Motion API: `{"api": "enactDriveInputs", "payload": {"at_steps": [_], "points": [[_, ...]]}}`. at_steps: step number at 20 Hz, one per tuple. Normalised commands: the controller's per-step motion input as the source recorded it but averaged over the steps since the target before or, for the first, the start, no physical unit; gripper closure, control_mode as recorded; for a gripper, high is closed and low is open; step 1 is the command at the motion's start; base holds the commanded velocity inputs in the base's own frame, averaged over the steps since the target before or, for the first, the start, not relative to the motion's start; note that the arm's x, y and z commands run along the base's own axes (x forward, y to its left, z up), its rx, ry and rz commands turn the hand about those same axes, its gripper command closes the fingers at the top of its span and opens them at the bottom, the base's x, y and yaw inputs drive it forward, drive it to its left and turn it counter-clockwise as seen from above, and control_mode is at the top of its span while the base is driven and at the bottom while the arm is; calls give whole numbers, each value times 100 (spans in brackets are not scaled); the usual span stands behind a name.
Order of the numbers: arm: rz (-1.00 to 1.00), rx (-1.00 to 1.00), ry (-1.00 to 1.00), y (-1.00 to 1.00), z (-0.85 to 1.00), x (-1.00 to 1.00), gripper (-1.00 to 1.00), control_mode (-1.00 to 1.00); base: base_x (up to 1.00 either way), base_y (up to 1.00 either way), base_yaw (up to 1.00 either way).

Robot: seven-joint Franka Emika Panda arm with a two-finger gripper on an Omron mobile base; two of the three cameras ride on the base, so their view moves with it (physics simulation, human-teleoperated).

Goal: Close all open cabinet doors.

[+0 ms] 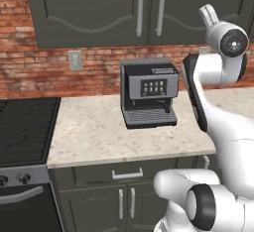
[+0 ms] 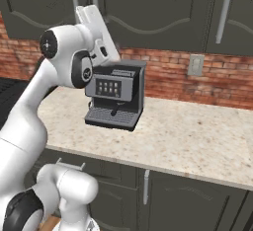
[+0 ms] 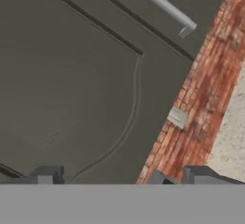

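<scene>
hand view: unmarked cabinet doors

Left base view: two wall cabinet doors side by side, each with one long silver bar handle, so two handles. One coffee machine on the surface. One wall outlet. One stove with two knobs. Base cabinets: one drawer, two lower doors, possibly more behind the arm.
</scene>
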Motion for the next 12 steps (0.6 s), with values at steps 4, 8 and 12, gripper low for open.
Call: {"api": "enactDriveInputs", "payload": {"at_steps": [4,8,12], "points": [[28,-21,4,0,-2,-61,-100,-100,0,0,0],[31,-21,22,0,3,-48,-100,-100,0,0,0],[31,-21,21,0,2,-50,-100,-100,0,0,0]]}}
